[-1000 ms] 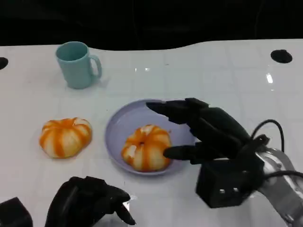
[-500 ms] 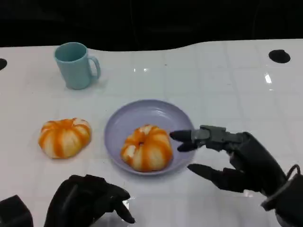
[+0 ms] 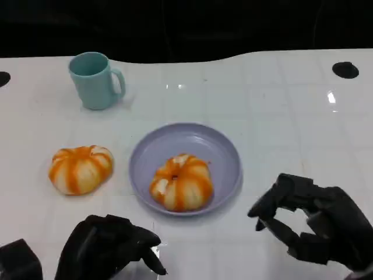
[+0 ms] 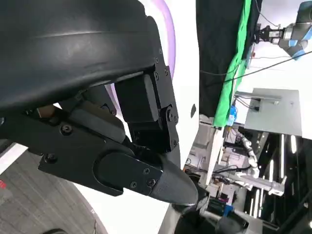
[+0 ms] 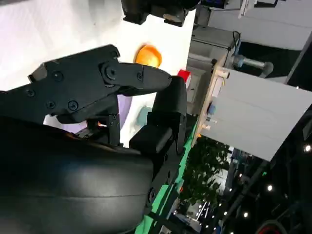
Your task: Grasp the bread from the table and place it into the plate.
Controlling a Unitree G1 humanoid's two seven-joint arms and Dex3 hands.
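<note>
Where the white table [image 3: 280,105] meets the dark background, its far edge runs in a gentle curve, and two black round marks sit at its left and right margins. The lavender plate [image 3: 224,157] lies near the table's middle, shallow and round, and holds one bread [image 3: 181,181] resting toward its near rim. This bread is a round, pumpkin-shaped bun, lobed like segments, with orange stripes over pale dough and a small dimple at its top. A second bread [image 3: 80,168] of the same shape and colouring lies directly on the table, to the left of the plate and apart from it. The right hand [image 3: 312,224] is low at the near right, just off the plate's rim and clear of it; its fingers are curled inward with the tips close together, and nothing is between them. In the right wrist view the same hand's fingers [image 5: 117,78] reach toward the table, with an orange bun and a sliver of the plate beyond them. The left hand [image 3: 111,248] rests at the near left edge, fingers curled in on nothing. A teal mug [image 3: 93,79] stands upright at the far left, handle to the right; its inside cannot be told.
</note>
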